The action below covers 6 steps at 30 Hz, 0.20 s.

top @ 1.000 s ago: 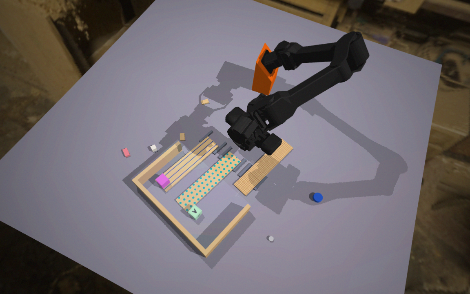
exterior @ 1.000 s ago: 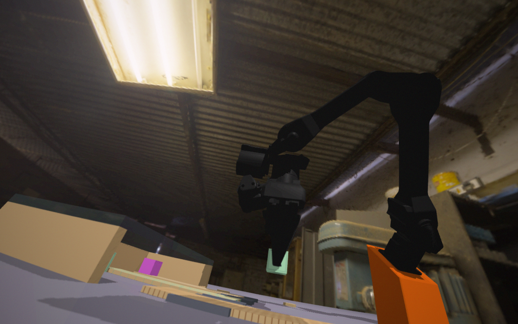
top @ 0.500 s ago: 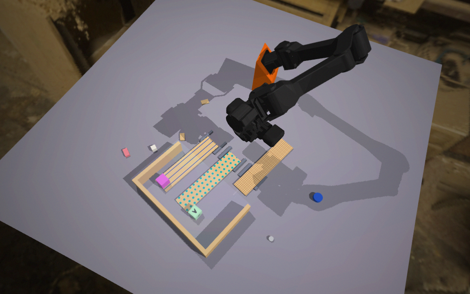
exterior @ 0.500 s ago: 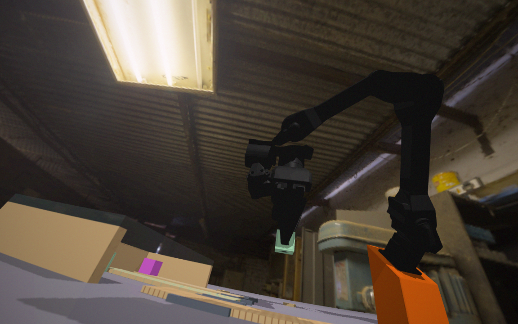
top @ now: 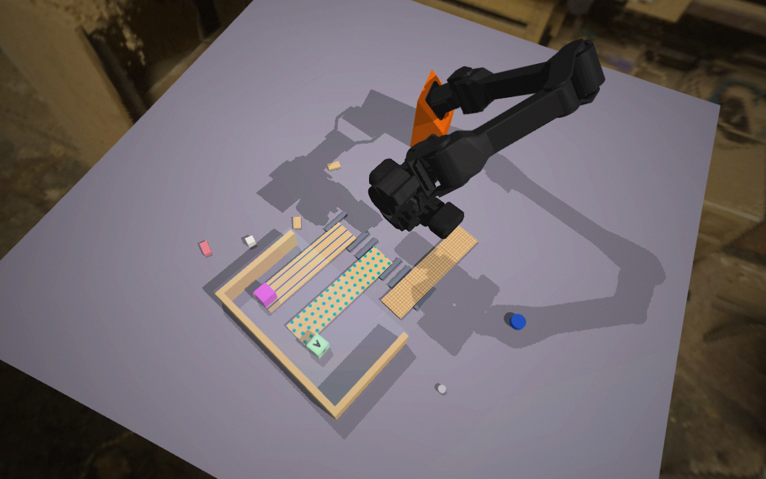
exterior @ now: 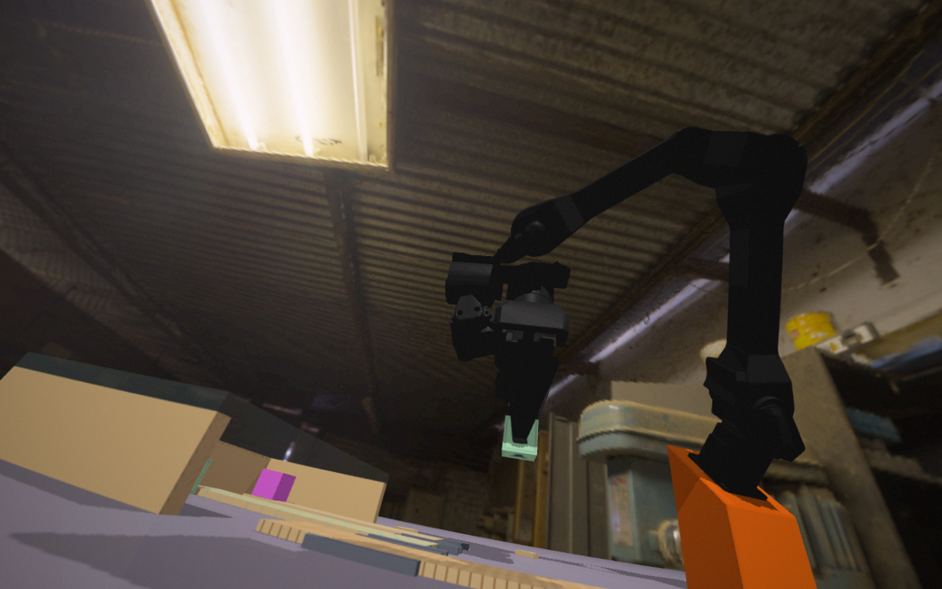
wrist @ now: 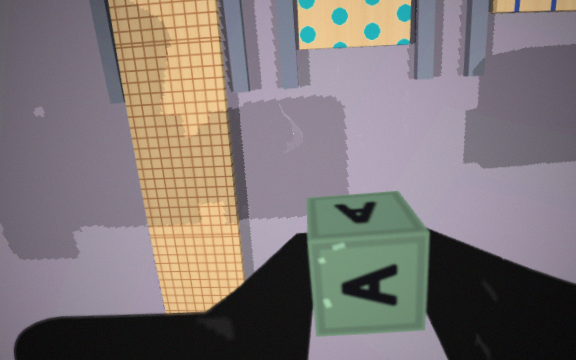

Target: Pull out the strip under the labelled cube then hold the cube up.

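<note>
My gripper is shut on a green cube marked A, held well above the table. A second green cube marked A is at the far end of the dotted strip, inside the wooden frame. A magenta cube is at the far end of the striped strip. The grid-patterned strip lies mostly outside the frame, toward the arm, with its far end between its rails; no cube rests on it. The fingertips are hidden in the top view.
The wooden frame has three walls and opens toward the arm, with a dark see-through cover on top. Low grey rails flank the strips. A blue disc, a pale cylinder and several small blocks lie around. The orange base is at the back.
</note>
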### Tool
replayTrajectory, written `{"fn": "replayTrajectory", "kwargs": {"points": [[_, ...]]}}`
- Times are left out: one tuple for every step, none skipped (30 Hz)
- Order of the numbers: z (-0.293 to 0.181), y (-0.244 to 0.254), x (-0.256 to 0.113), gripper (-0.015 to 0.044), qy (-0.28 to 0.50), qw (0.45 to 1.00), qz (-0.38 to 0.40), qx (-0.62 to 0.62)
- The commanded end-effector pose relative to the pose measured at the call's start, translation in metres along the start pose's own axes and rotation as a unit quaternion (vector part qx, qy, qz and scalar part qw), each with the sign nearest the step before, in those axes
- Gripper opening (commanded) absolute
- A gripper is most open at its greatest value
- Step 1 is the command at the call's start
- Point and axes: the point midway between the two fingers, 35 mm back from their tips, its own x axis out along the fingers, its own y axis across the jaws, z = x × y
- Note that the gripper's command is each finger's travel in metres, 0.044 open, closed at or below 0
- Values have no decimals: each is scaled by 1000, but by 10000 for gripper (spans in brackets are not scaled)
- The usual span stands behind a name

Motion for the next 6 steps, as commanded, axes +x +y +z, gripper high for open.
{"fn": "replayTrajectory", "kwargs": {"points": [[0, 0, 0, 0, 1, 1000, -2, -2], [0, 0, 0, 0, 1, 1000, -2, -2], [0, 0, 0, 0, 1, 1000, -2, -2], [0, 0, 0, 0, 1, 1000, -2, -2], [0, 0, 0, 0, 1, 1000, -2, -2], [0, 0, 0, 0, 1, 1000, -2, -2]]}}
